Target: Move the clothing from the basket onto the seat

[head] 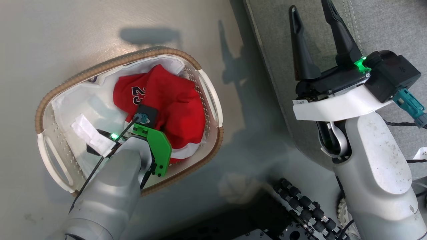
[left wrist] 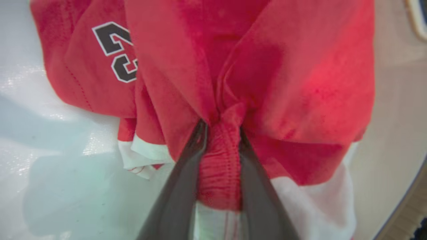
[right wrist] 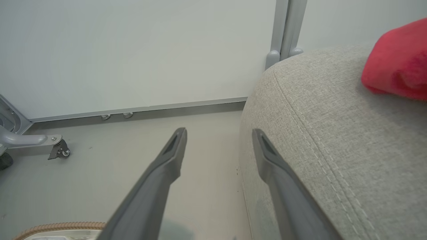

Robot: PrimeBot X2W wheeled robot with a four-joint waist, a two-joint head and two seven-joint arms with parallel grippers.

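the grey seat (head: pixel 383 26) occupies the head view from 12 to 3 o'clock. in the right wrist view a red garment (right wrist: pixel 397 63) lies on it at 2 o'clock. the white basket (head: pixel 100 71) stands on the floor (head: pixel 50 40) at 9 o'clock, apart from the seat. the red clothing (head: pixel 176 100), printed with a number, lies on the white liner (head: pixel 83 100) inside the basket. left gripper (left wrist: pixel 222 125): fingers closed on a gathered red fold of this clothing. right gripper (head: pixel 309 5): fingers spread wide, empty, at the seat edge, 1 o'clock.
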